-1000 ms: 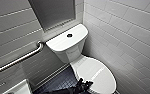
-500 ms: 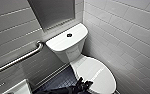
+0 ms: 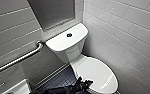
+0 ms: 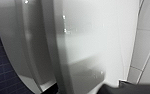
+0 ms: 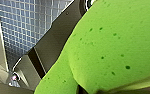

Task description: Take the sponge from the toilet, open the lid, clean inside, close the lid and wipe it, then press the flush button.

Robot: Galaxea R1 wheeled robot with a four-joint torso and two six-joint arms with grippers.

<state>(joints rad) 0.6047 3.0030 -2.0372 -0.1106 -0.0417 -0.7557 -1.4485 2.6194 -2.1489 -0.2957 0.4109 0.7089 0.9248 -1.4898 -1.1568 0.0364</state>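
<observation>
The right gripper [image 5: 84,89] has hold of the sponge [image 5: 111,47]: the bright green pad sits right against the wrist camera, creased where it is pinched, with small pale floor tiles [image 5: 33,27] beyond it. The left gripper [image 3: 84,83] is a black shape at the near left edge of the toilet; how far its jaws are parted I cannot tell. It hangs at the rim of the lid [image 3: 96,71], which is slightly raised off the bowl, with a bright reflection near its front. In the left wrist view the lid's white surface [image 4: 91,42] runs close past the camera, with the bowl's side and dark blue floor tiles [image 4: 1,70] next to it. Behind the lid stands the tank, and the flush button [image 3: 69,35] is a small dark disc in the middle of the tank cover [image 3: 61,42], well apart from both grippers. A white tiled wall [image 3: 121,32] presses close along the toilet's right side. On the left, a metal grab bar [image 3: 18,60] slants along the grey wall [image 3: 11,30], its end fixed just beside the tank. A dark recessed panel [image 3: 53,12] sits above the tank.
</observation>
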